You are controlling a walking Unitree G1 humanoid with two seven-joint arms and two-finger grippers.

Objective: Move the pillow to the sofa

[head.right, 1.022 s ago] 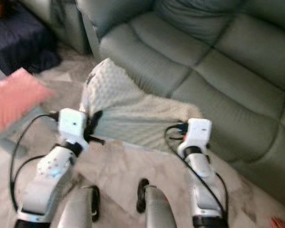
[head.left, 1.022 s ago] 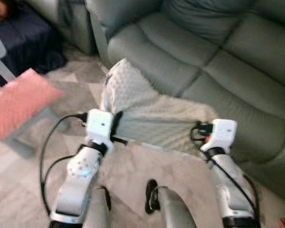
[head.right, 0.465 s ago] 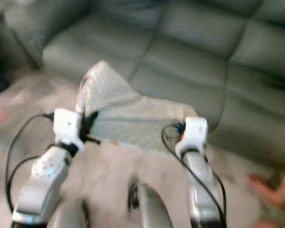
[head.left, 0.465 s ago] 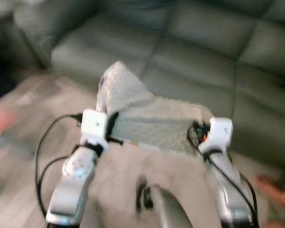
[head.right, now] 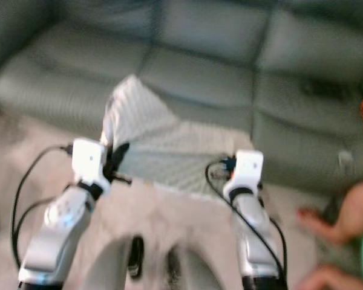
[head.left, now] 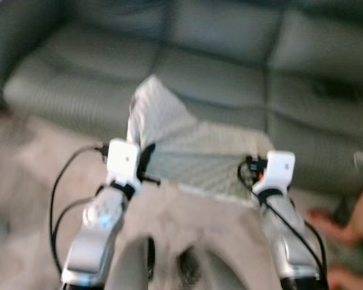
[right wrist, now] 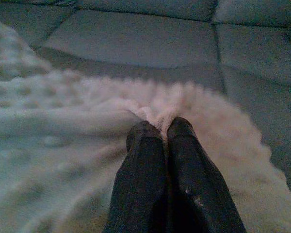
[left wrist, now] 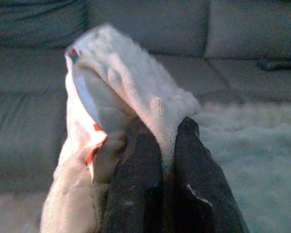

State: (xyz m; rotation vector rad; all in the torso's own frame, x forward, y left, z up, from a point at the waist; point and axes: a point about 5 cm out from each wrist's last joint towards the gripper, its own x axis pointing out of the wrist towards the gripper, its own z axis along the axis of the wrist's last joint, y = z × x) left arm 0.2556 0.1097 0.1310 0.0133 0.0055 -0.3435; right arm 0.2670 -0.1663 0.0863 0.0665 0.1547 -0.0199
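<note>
I hold a white fluffy pillow (head.left: 193,154) up between both arms, in front of the grey-green sofa (head.left: 218,54). My left gripper (left wrist: 166,128) is shut on the pillow's left edge, where a peak of fabric (left wrist: 121,73) stands up. My right gripper (right wrist: 159,127) is shut on a pinch of the pillow's right edge (right wrist: 157,104). In the head views the pillow (head.right: 169,151) hangs level between the two white wrists, just short of the seat cushions (head.right: 193,78).
A person's bare legs and feet show low on the right, near the sofa's foot. Pale patterned floor (head.left: 24,181) lies under me. A dark small object (head.left: 336,90) lies on the right seat cushion.
The camera has swung right: the pink thing and dark furniture at left have gone, the sofa now spans the view, and a person's bare legs and feet appear at right. Both grippers keep their hold.
</note>
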